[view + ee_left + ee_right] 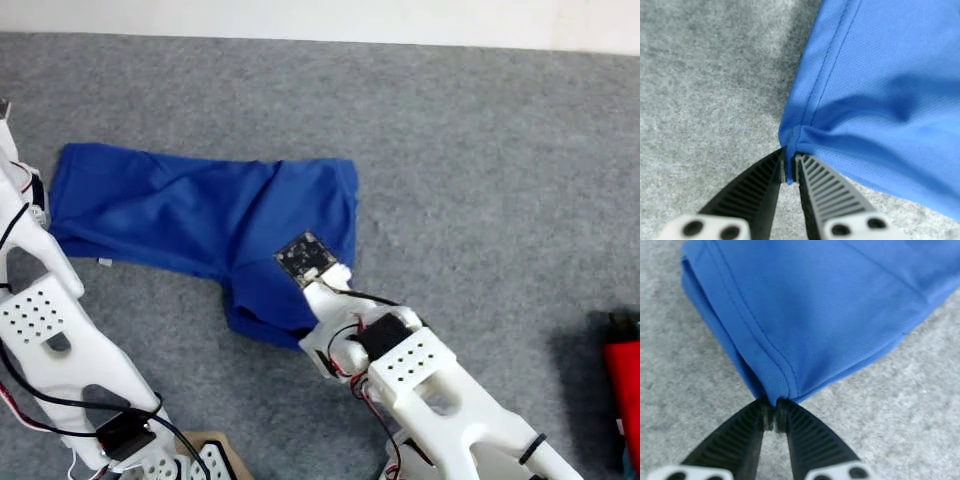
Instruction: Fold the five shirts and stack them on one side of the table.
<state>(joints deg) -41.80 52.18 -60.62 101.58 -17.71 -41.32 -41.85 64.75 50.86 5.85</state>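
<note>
Left gripper (790, 162), right gripper (774, 407), each pinching shirt (200, 215) edge

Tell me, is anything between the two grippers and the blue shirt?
Nothing visible. The left gripper and the right gripper each pinch an edge of the blue shirt on the grey table.

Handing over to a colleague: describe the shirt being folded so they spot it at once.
On the grey table, look at the left side in the high view. The blue shirt lies there partly folded, with the left gripper and right gripper each pinching an edge. It is the sole blue cloth; the red item sits apart at the right edge.
</note>
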